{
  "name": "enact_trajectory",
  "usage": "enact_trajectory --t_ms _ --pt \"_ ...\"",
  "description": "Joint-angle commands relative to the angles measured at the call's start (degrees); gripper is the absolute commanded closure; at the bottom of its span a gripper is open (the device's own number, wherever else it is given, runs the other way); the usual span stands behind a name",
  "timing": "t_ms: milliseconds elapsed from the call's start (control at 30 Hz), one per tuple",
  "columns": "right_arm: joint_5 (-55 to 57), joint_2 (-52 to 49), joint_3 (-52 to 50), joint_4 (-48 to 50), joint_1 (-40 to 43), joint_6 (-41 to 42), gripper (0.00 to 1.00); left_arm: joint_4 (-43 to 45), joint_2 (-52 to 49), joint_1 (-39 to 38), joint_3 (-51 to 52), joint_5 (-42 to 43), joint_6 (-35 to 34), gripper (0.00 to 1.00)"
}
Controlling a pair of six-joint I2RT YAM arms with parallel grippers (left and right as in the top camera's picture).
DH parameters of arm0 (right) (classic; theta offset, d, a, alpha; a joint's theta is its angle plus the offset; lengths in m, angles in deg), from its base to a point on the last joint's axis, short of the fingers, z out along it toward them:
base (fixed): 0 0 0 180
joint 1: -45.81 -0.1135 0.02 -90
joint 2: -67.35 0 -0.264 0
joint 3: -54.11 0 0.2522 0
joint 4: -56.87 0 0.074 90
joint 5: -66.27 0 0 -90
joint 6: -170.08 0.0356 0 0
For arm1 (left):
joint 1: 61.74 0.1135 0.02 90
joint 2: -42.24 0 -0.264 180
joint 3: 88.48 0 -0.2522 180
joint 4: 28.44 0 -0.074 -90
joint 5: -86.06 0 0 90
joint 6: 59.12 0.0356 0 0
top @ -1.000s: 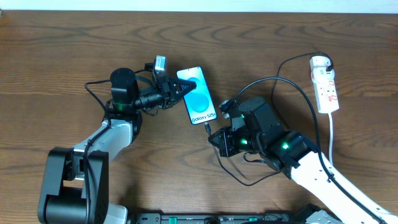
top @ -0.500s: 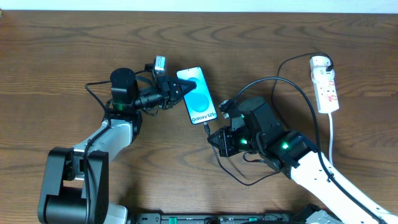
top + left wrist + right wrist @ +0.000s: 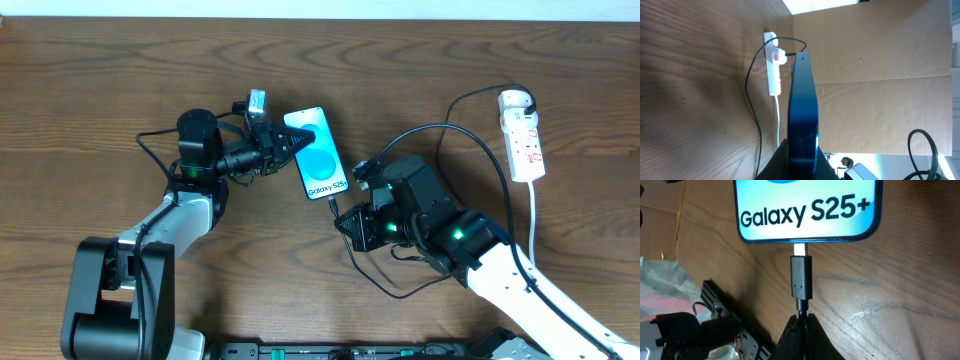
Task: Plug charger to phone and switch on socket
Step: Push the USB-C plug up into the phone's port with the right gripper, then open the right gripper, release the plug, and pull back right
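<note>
The phone (image 3: 317, 155) is held above the wooden table, cyan screen up with "Galaxy S25+" text. My left gripper (image 3: 292, 143) is shut on its upper left edge; the left wrist view shows the phone (image 3: 802, 115) edge-on between the fingers. My right gripper (image 3: 801, 322) is shut on the black charger cable just behind the plug tip (image 3: 801, 282). The plug's metal end sits at the port in the phone's bottom edge (image 3: 807, 210); in the overhead view the plug (image 3: 333, 207) is just below the phone. The white socket (image 3: 523, 135) lies at the far right, apart from both grippers.
The black charger cable (image 3: 470, 140) loops from the socket across the table to my right arm. The socket's white cord (image 3: 533, 225) runs down toward the front edge. The socket also shows in the left wrist view (image 3: 773, 70). Cardboard stands behind the table.
</note>
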Motion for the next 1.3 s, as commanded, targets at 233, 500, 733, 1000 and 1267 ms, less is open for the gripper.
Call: enact_trajectory --t_ms 233,500,733,1000,1267 --pt "-0.55 -0.07 -0.13 3.41 -0.35 -1.11 0.99 0.50 0.13 -0.13 -0.90 1.88 1.40 0.93" --pt "4.17 -0.09 -0.13 3.76 -0.33 -3.52 0.99 0.52 0.13 -0.13 -0.90 3.10 1.38 0.93" --pt "8.63 -0.13 -0.13 7.76 -0.33 -3.48 0.99 0.52 0.13 -0.20 -0.90 4.46 0.59 0.93" --pt "9.16 -2.12 -0.13 12.41 -0.31 -4.59 0.99 0.57 0.13 -1.05 -0.90 6.43 0.57 0.93" --pt "9.51 2.93 2.05 6.23 3.43 -9.88 0.69 0.57 0.13 -1.03 -0.90 6.56 9.22 0.93"
